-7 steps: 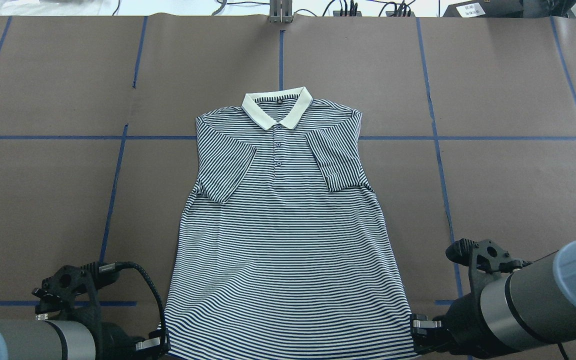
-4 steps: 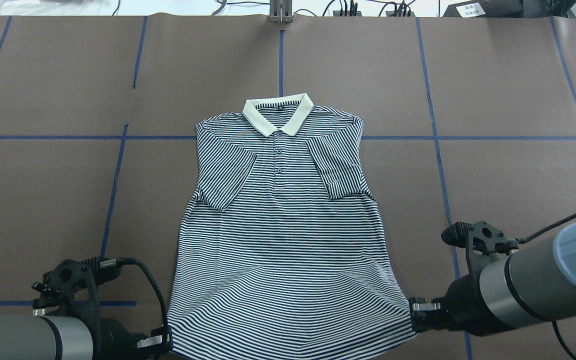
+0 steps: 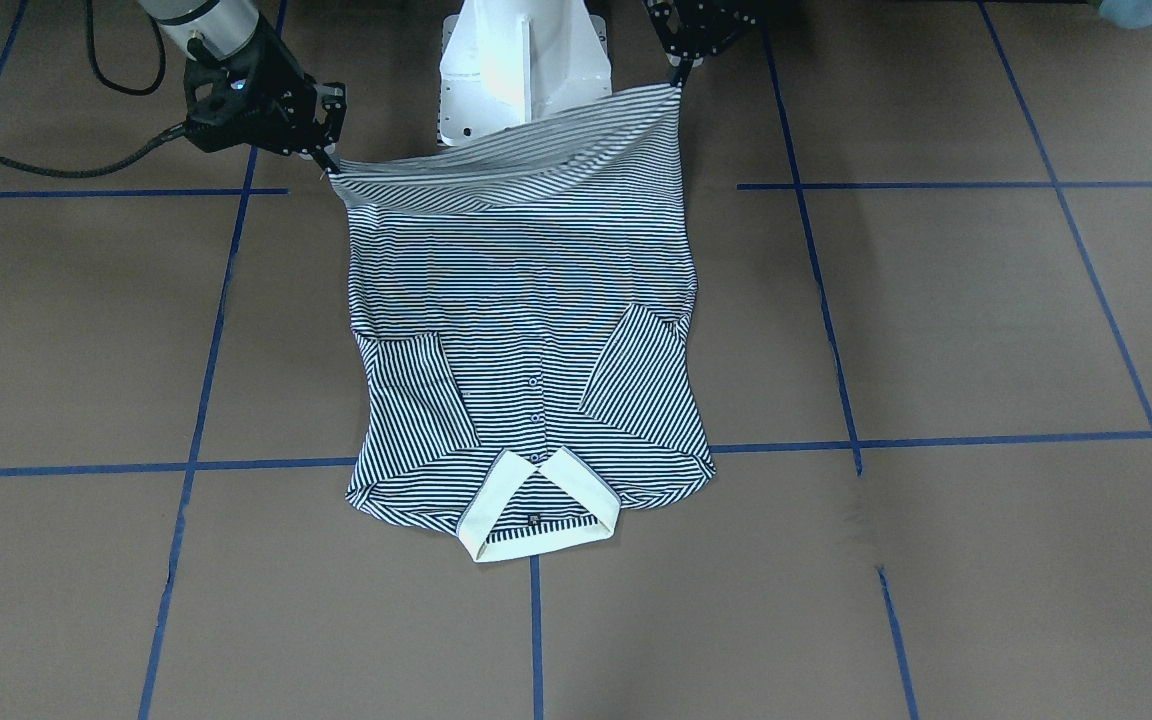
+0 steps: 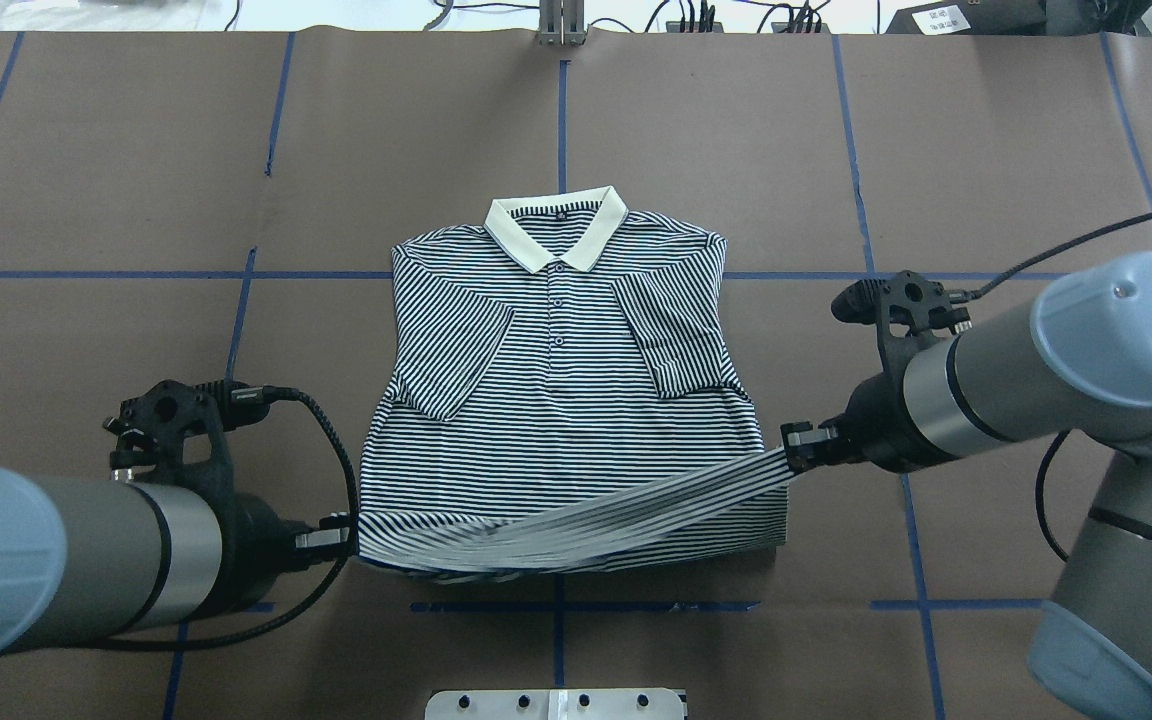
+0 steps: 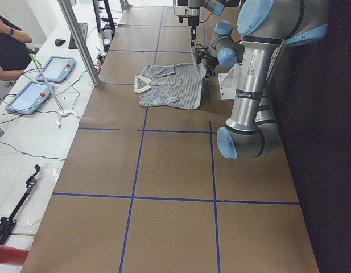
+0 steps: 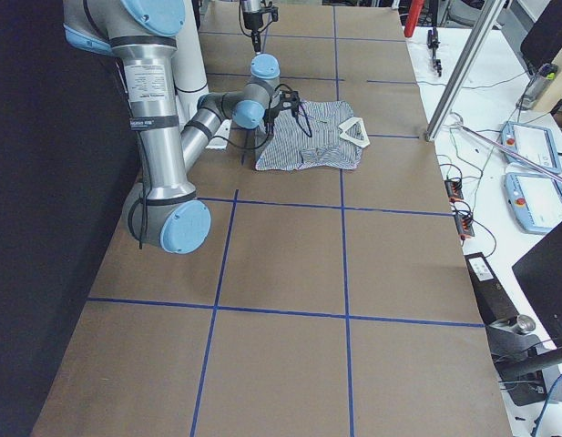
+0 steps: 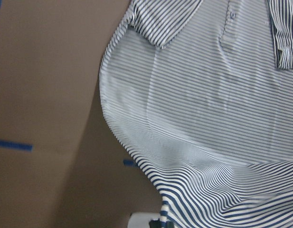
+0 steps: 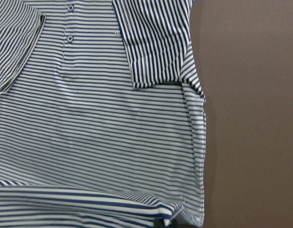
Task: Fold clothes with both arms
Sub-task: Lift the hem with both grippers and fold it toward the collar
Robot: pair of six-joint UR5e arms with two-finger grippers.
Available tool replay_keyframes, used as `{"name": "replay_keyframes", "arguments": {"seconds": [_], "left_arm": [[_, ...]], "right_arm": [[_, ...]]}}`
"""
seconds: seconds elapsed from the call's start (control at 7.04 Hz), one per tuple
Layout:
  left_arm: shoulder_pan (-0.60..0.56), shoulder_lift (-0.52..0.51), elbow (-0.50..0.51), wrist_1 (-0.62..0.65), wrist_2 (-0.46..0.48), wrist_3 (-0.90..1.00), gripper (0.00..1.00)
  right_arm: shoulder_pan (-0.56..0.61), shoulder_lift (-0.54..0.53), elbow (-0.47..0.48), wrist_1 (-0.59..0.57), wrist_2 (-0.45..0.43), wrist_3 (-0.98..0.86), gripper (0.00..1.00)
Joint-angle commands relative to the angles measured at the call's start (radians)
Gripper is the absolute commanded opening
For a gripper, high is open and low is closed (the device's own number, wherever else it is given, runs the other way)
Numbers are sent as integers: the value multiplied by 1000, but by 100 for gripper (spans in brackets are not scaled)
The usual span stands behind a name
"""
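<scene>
The polo shirt (image 4: 556, 400) lies front up in the middle of the table (image 4: 86, 150), with its cream collar (image 4: 556, 225) toward the far edge and both sleeves (image 4: 451, 345) folded in over the chest. Its hem (image 4: 626, 505) is raised off the surface as a slanting band. The left gripper (image 4: 341, 540) is pinched on one hem corner and the right gripper (image 4: 791, 450) on the other, further toward the collar. Bare brown surface crossed by blue tape lines (image 4: 236, 330) surrounds the shirt, widest toward the table's two ends. The front-facing view shows the white pedestal (image 3: 521, 60) behind the lifted hem. The side views add a white bench (image 5: 27, 142) beyond the far edge, with tablets (image 5: 53, 68) and a person (image 5: 7, 48). The wrist views show mostly striped cloth and brown surface.
</scene>
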Motion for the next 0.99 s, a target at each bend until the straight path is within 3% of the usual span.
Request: {"name": "replay_keyframes", "arguments": {"seconds": [0.0,0.28,0.57,0.85], "left_arm": [[-97,-18,115,-79,-4,69,0],[-181,-143,288,-87,-2,98,0],[-261,-148,396,-174,-4,154,0],[-325,-151,507,-255,-2,213,0]], "right_arm": [[89,135,-149,3,-3,-96,0],[123,252,-321,55,-17,-94,0],[176,263,-442,174,-17,-93,0],[204,338,-579,196,-17,-91,0]]}}
